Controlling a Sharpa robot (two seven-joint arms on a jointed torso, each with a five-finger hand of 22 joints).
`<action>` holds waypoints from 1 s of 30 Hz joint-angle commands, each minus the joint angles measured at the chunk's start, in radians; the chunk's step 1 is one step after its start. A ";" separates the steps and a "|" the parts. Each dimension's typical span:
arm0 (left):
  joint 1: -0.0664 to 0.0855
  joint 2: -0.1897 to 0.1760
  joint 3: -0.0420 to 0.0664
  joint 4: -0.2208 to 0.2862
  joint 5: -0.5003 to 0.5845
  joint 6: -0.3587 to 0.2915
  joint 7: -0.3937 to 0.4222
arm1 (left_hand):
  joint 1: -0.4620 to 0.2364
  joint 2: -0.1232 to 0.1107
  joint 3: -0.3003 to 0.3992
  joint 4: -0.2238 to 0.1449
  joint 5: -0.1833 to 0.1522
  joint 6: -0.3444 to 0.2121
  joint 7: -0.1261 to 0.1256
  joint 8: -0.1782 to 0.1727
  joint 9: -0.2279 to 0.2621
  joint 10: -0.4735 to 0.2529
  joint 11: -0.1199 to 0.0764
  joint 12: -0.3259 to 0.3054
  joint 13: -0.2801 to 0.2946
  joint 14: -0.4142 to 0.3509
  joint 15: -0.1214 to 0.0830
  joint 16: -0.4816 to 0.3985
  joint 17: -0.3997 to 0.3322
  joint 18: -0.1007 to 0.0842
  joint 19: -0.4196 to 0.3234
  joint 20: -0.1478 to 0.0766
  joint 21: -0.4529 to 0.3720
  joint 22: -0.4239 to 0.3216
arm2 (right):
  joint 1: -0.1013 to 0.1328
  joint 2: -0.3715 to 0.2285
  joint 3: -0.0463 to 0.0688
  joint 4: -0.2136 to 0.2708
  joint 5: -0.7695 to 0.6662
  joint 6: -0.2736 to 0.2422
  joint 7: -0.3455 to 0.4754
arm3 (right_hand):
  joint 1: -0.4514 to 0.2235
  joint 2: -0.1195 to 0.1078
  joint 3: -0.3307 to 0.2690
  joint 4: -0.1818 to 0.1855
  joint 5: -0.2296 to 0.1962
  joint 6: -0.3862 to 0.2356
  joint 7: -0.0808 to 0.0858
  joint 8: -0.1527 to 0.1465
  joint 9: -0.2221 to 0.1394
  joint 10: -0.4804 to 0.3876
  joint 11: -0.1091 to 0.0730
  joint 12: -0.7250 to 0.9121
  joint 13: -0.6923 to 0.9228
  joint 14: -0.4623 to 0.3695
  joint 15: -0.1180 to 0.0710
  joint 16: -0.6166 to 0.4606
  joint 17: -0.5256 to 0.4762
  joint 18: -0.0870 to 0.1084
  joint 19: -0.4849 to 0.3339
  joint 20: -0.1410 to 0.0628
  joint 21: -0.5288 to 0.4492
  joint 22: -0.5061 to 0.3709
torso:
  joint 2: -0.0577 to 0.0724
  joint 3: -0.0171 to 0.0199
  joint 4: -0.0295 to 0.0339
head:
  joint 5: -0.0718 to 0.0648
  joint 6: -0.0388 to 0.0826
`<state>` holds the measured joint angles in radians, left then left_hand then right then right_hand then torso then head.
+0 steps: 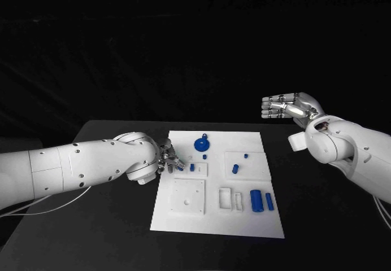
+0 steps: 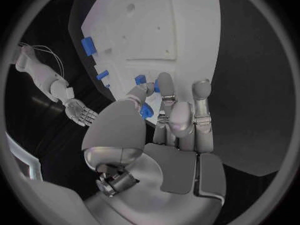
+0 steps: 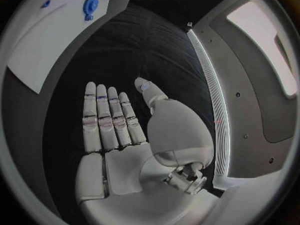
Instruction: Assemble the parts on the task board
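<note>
Small blue part (image 2: 145, 110): at the task board (image 1: 244, 226) left edge, about 9 o'clock, pinched in your left hand (image 1: 167, 159) | Likely light, rigid, slippery; take it by its sides | Left wrist view shows the pinch; head view shows it too | Right hand (image 1: 287, 106): fingers apart, holding nothing, 2 o'clock, well off board.
</note>
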<state>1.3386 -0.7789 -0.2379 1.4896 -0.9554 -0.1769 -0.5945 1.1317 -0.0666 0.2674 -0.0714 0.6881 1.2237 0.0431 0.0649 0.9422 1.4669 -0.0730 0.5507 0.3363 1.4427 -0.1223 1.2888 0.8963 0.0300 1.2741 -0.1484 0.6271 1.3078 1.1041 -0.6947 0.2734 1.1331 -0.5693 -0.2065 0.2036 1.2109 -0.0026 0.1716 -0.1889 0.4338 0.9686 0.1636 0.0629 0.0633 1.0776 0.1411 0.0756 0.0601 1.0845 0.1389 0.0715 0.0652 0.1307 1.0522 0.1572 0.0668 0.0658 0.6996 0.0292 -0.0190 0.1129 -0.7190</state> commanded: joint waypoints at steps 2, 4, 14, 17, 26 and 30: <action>-0.005 0.006 -0.004 0.003 0.006 0.028 0.000 | 0.004 0.007 0.078 -0.069 -0.039 0.091 -0.073 0.004 0.026 0.049 -0.007 0.006 0.001 0.000 -0.006 0.005 0.004 0.012 -0.001 0.006 0.004 0.017 | -0.004 0.003 0.000 -0.002 -0.006 0.017 0.007 | 0.001 0.000 0.004 0.000 0.002 0.002 0.004 -0.001 0.001 -0.004 0.003 -0.003 -0.002 -0.006 -0.001 -0.006 -0.002 0.016 -0.001 -0.002 0.000 -0.001 | 0.000 0.0013 0.0003 | 0.004 -0.003; -0.005 0.006 -0.004 0.002 0.005 0.028 0.000 | 0.009 0.007 0.078 -0.068 -0.038 0.091 -0.073 0.003 0.034 0.049 -0.007 0.008 0.001 0.000 -0.006 0.006 0.005 0.011 -0.001 0.006 0.004 0.017 | -0.005 0.004 0.000 -0.004 -0.006 0.018 0.007 | 0.000 -0.001 0.005 0.001 0.001 0.000 0.004 -0.001 0.000 -0.005 0.003 -0.003 -0.002 -0.007 -0.001 -0.006 -0.002 0.016 -0.002 -0.001 -0.001 -0.001 | 0.000 0.0015 0.0002 | 0.004 -0.003; -0.005 0.010 -0.004 -0.003 0.005 0.032 0.001 | 0.012 0.007 0.081 -0.066 -0.040 0.087 -0.072 0.002 0.038 0.049 -0.007 0.006 0.000 0.000 -0.006 0.004 0.002 0.012 -0.001 0.006 0.004 0.017 | -0.010 0.006 0.000 -0.006 -0.006 0.020 0.007 | 0.000 -0.001 0.005 0.002 0.002 -0.001 0.004 -0.001 0.000 -0.006 0.004 -0.003 -0.002 -0.010 -0.001 -0.006 -0.002 0.016 -0.005 -0.001 -0.001 -0.001 | 0.000 -0.0002 -0.0006 | 0.003 -0.003; -0.005 0.013 -0.004 -0.005 0.004 0.037 0.001 | 0.013 0.007 0.081 -0.065 -0.043 0.086 -0.072 0.002 0.039 0.049 -0.007 0.005 -0.001 -0.001 -0.005 0.003 0.001 0.012 -0.002 0.006 0.003 0.017 | -0.011 0.006 0.000 -0.006 -0.006 0.020 0.007 | 0.000 -0.001 0.005 0.002 0.002 -0.001 0.004 -0.001 0.000 -0.006 0.004 -0.003 -0.002 -0.010 -0.001 -0.006 -0.002 0.016 -0.005 -0.001 -0.001 -0.001 | 0.000 -0.0003 -0.0006 | 0.002 -0.006; -0.011 0.018 -0.004 -0.008 0.003 0.058 -0.002 | 0.017 0.011 0.080 -0.055 -0.058 0.080 -0.070 0.001 0.036 0.049 -0.005 0.001 -0.002 -0.001 -0.005 -0.002 -0.006 0.013 -0.003 0.008 0.000 0.017 | -0.012 0.004 0.000 -0.005 -0.005 0.021 0.007 | 0.000 -0.001 0.005 0.002 0.002 -0.001 0.004 -0.001 0.000 -0.006 0.004 -0.003 -0.002 -0.010 -0.001 -0.006 -0.002 0.016 -0.005 -0.001 -0.001 -0.001 | 0.000 -0.0003 -0.0006 | 0.000 -0.004; -0.013 0.019 -0.004 -0.009 0.003 0.067 -0.003 | 0.018 0.011 0.077 -0.051 -0.066 0.079 -0.070 0.001 0.032 0.049 -0.004 0.001 -0.002 -0.002 -0.004 -0.004 -0.009 0.013 -0.003 0.008 -0.001 0.016 | -0.012 0.004 0.000 -0.005 -0.005 0.021 0.007 | 0.000 -0.001 0.005 0.002 0.002 -0.001 0.004 -0.001 0.000 -0.006 0.004 -0.003 -0.002 -0.010 -0.001 -0.006 -0.002 0.016 -0.005 -0.001 -0.001 -0.001 | 0.000 0.0000 0.0000 | 0.001 -0.006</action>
<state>1.3355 -0.7661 -0.2362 1.4762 -0.9584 -0.1597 -0.5952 1.1309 -0.0649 0.2778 -0.0621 0.6241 1.2271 0.0461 0.0611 0.9746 1.4675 -0.0743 0.5555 0.3351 1.4428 -0.1210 1.2888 0.8876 0.0299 1.2704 -0.1446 0.6271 1.3074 1.0925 -0.6911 0.2734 1.1269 -0.5693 -0.2017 0.2037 1.2110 -0.0026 0.1715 -0.1889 0.4338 0.9686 0.1636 0.0629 0.0632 1.0776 0.1412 0.0756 0.0601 1.0845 0.1389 0.0715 0.0652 0.1306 1.0522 0.1572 0.0668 0.0658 0.6994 0.0289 -0.0196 0.1130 -0.7233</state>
